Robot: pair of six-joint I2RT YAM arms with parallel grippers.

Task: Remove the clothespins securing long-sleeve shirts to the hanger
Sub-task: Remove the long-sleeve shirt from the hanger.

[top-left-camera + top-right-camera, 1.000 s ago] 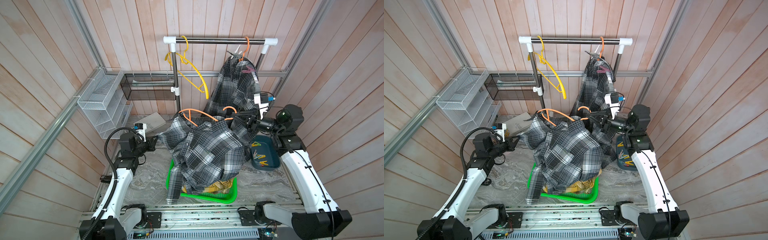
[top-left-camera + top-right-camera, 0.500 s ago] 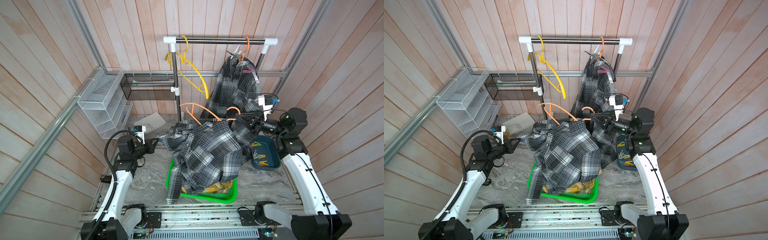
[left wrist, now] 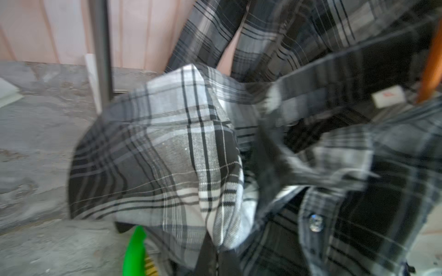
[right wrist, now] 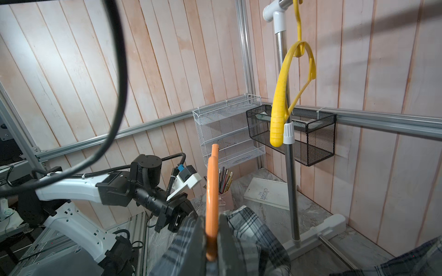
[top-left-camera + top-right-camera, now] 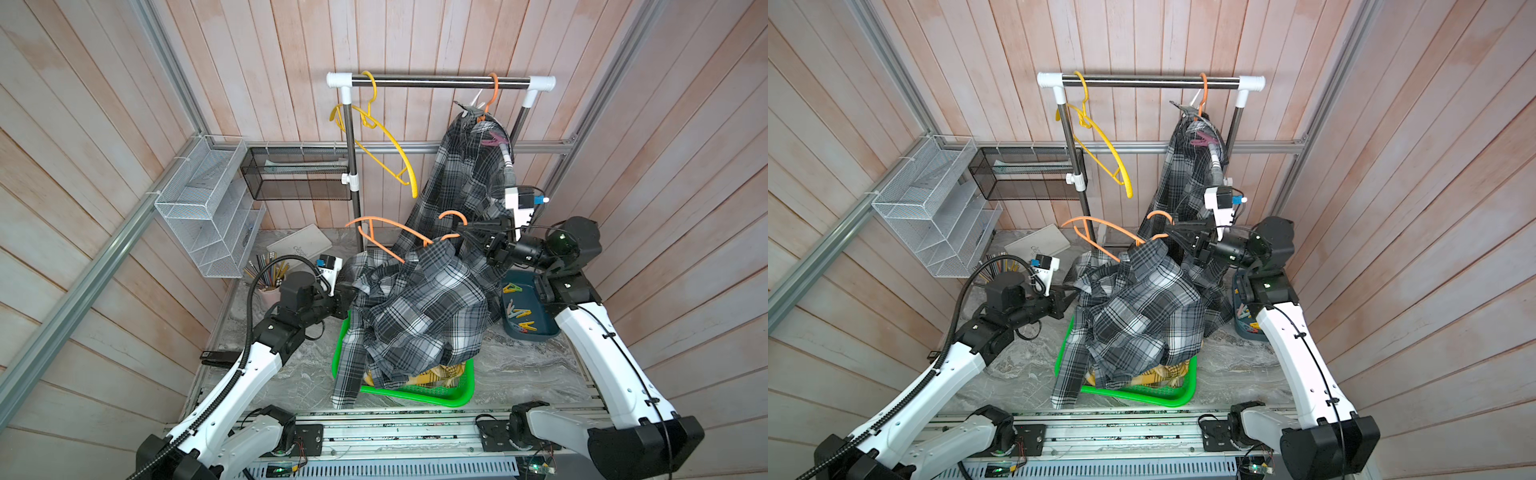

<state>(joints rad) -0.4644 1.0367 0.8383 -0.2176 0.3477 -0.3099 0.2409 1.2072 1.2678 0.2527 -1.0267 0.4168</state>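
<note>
Clamped on orange hanger (image 5: 388, 232) with right gripper (image 4: 212, 235); pinched shut on edge of grey checked shirt (image 5: 419, 307) with left gripper (image 5: 352, 291), cloth half off hanger, draped into green basket (image 5: 461, 397). Keep hanger steady, draw cloth sideways slowly, avoid snagging. Left to unclip: mauve clothespin (image 5: 493, 139) on hung shirt (image 5: 461, 178) at rail (image 5: 436, 79).

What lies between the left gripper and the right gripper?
The grey-black checked shirt stretches between them, above the green basket. The left gripper pinches its edge; the right gripper clamps the orange hanger. Both top views show it.
</note>
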